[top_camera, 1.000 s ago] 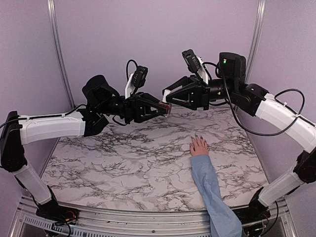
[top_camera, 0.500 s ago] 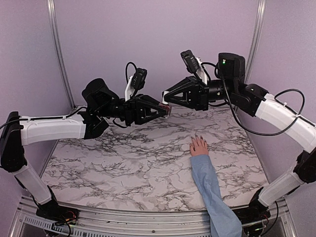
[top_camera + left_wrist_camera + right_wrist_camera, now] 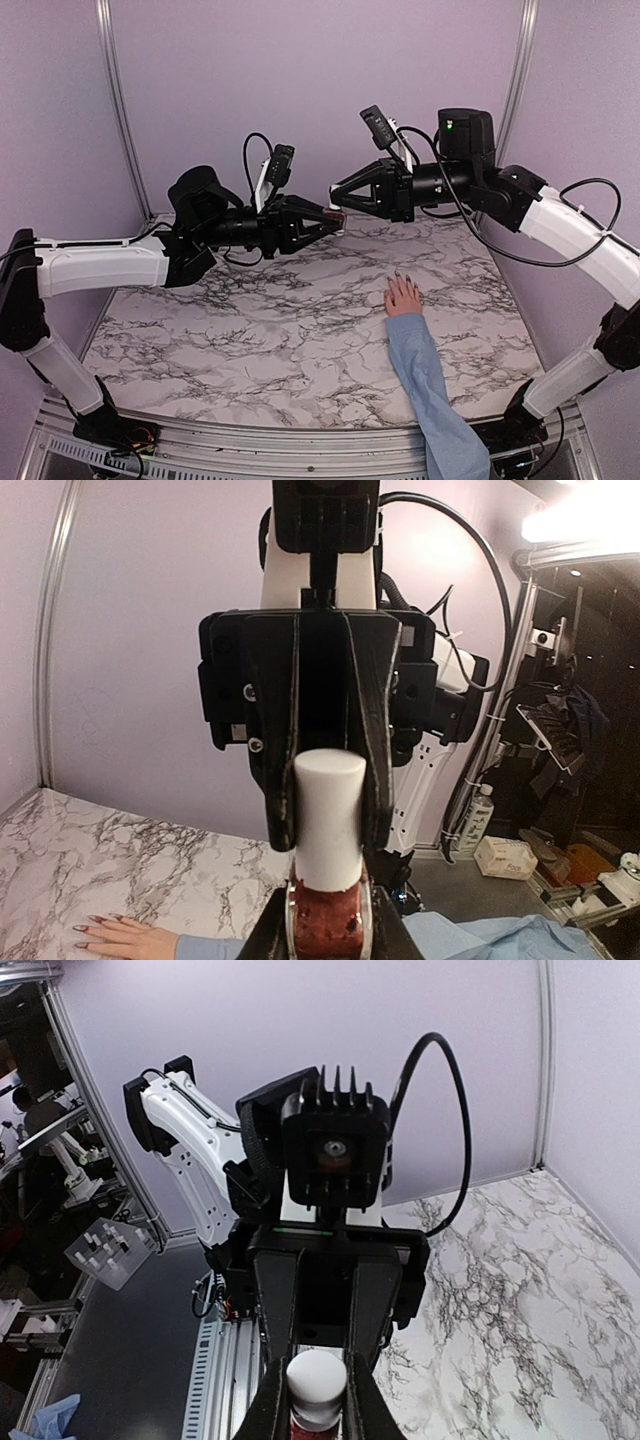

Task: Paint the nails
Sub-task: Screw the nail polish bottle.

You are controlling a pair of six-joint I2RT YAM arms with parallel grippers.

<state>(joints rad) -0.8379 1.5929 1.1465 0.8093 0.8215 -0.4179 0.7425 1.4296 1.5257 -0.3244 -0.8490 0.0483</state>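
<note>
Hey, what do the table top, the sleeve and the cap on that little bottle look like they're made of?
Table top: marble-look, white with grey veins and a dull sheen; possibly a printed laminate.
Sleeve: light-blue cloth, matte, with soft folds.
Cap: smooth, evenly matte white, likely plastic.
Bottle: reddish body; glass or plastic, cannot tell.

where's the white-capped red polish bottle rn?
Top view, centre: the small red white-capped polish bottle hangs mid-air, gripped between the left pincer and right pincer, over the marble table, up-left of the pinkish hand.
</note>
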